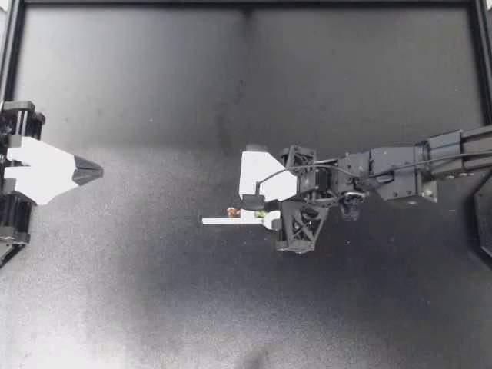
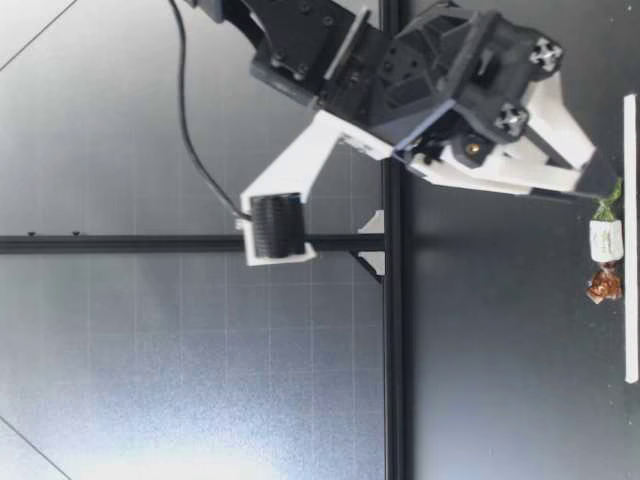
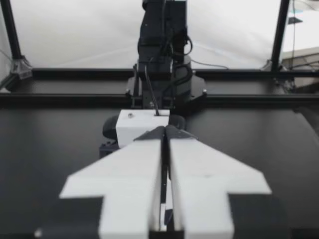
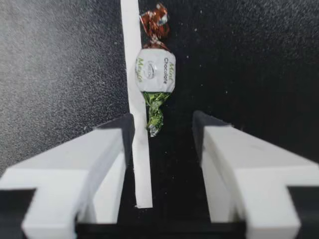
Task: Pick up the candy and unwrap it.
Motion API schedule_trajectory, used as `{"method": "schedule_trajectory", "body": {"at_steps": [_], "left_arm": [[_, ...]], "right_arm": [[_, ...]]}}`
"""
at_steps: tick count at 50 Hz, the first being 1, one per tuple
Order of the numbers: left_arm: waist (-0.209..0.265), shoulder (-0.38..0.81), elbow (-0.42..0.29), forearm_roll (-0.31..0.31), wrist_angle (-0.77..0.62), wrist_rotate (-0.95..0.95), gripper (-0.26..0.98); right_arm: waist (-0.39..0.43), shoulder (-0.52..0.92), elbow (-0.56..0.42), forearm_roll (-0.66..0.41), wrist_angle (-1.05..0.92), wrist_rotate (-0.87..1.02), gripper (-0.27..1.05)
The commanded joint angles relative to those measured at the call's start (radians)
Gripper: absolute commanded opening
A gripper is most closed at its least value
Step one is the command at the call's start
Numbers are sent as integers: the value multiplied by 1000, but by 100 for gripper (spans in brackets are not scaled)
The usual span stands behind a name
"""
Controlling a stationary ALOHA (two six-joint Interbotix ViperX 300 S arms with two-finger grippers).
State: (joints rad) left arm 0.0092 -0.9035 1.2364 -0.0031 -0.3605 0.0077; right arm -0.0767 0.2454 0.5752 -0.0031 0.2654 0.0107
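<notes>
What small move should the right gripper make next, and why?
Probably shut my right gripper on the wrapper: its fingers stand open, and the candy has its green twisted end just between the fingertips, beside the white strip. My left gripper is shut, far off.

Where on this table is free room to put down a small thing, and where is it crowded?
The table is bare between my left hand and the white strip, and on both sides of my right arm out to the frame. Crowded only in the middle: the candy, the strip and my right hand sit together.
</notes>
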Motion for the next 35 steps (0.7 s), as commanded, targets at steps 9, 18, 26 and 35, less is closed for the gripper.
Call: {"method": "schedule_trajectory", "body": {"at_steps": [9,18,26,35], "left_arm": [[2,3,-31,0,-9,3,-11],[2,3,-32,-2,-9,3,-11],[2,3,-32,-2,-9,3,-11],[2,8,-32,0,-15,2,-10]], "right_arm": [[-6,14,-21,0,6,20,43],[-5,14,-21,-2,25,18,16],[-2,2,-23,-2,55,18,-8],[2,-67,-23,-2,60,25,-17]]}}
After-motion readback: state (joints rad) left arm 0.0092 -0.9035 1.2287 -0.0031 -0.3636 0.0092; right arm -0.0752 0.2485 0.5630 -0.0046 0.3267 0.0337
